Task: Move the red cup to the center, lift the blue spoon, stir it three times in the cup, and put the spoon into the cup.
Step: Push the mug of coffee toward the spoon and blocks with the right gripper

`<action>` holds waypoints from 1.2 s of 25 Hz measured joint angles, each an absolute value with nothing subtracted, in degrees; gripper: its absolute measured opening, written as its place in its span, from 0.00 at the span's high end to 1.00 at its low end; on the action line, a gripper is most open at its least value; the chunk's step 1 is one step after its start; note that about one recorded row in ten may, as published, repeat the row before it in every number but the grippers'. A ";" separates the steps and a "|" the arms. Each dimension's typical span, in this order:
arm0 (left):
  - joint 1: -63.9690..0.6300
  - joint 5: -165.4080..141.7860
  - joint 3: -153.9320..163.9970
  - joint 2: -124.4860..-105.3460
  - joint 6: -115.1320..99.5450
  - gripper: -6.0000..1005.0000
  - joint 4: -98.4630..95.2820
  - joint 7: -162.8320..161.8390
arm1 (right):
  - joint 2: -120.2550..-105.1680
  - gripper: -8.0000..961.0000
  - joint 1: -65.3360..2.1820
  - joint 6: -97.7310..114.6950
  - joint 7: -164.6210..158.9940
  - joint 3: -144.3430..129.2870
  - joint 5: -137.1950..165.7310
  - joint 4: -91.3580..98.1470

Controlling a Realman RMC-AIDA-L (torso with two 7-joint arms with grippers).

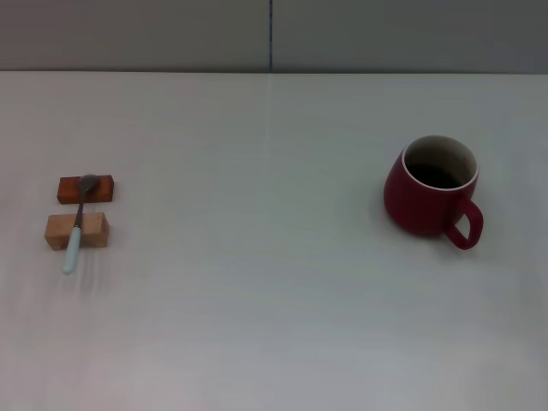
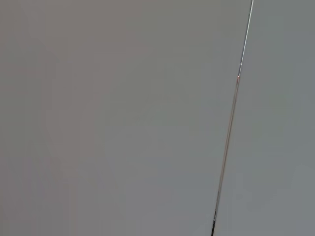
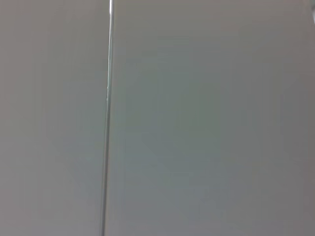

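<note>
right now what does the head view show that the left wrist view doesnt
Only the head view shows the task's things: the red cup upright on the robot's right, and the blue spoon on its left, lying across two small wooden blocks on the white table. The left wrist view shows a thin seam line up close on grey panel. Both show no gripper.

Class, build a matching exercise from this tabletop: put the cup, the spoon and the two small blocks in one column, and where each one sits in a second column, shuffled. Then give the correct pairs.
Things
1. red cup
2. blue spoon
3. reddish block
4. pale wooden block

Places
A. lying across both blocks
B. on the right, handle toward the robot
C. under the spoon's handle
D. under the spoon's bowl

Pairs: 1-B, 2-A, 3-D, 4-C
</note>
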State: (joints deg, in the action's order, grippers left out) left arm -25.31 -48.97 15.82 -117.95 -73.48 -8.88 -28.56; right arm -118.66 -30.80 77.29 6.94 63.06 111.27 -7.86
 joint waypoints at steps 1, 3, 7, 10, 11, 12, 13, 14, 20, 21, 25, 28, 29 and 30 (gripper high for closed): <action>-25.31 -48.96 15.82 -117.95 -73.48 0.17 -8.88 -28.57 | -118.65 0.34 -30.80 77.29 6.94 63.06 111.27 -7.87; -25.31 -48.95 15.82 -117.95 -73.50 0.17 -8.88 -28.57 | -118.66 0.34 -30.79 77.31 6.94 63.03 111.27 -7.93; -25.31 -48.95 15.82 -117.95 -73.55 0.17 -8.88 -28.58 | -118.65 0.35 -30.70 77.34 6.94 62.96 111.27 -7.93; -25.31 -48.95 15.82 -117.95 -73.57 0.17 -8.88 -28.61 | -118.65 0.35 -30.58 77.35 6.94 62.98 111.27 -7.95; -25.30 -48.96 15.82 -117.95 -73.56 0.17 -8.88 -28.61 | -118.65 0.35 -30.52 77.35 6.94 63.00 111.27 -7.95; -25.29 -48.97 15.82 -117.95 -73.57 0.17 -8.88 -28.62 | -118.65 0.35 -30.50 77.35 6.94 63.02 111.27 -7.96; -25.26 -48.98 15.82 -117.95 -73.56 0.17 -8.88 -28.62 | -118.65 0.35 -30.49 77.35 6.94 63.02 111.26 -7.97; -25.24 -48.99 15.82 -117.95 -73.57 0.17 -8.87 -28.63 | -118.65 0.35 -30.49 77.35 6.94 63.01 111.27 -7.97; -25.13 -49.03 15.82 -117.95 -73.57 0.17 -8.88 -28.65 | -118.65 0.35 -30.41 77.35 6.94 62.81 111.27 -8.08; -25.13 -49.03 15.82 -117.95 -73.57 0.17 -8.88 -28.65 | -118.65 0.35 -30.41 77.35 6.94 62.78 111.27 -8.09; -25.06 -49.08 15.82 -117.95 -73.57 0.17 -8.88 -28.66 | -118.70 0.35 -30.41 77.35 6.94 62.75 111.27 -8.18; -25.05 -49.17 15.82 -117.95 -73.57 0.17 -8.88 -28.86 | -118.73 0.35 -30.41 77.35 6.94 62.75 111.27 -8.19; -25.05 -49.17 15.82 -117.95 -73.57 0.17 -8.88 -28.86 | -118.74 0.35 -30.41 77.35 6.94 62.75 111.27 -8.18; -25.04 -49.21 15.82 -117.95 -73.57 0.17 -8.88 -29.21 | -118.74 0.35 -30.41 77.37 6.94 62.75 111.27 -8.19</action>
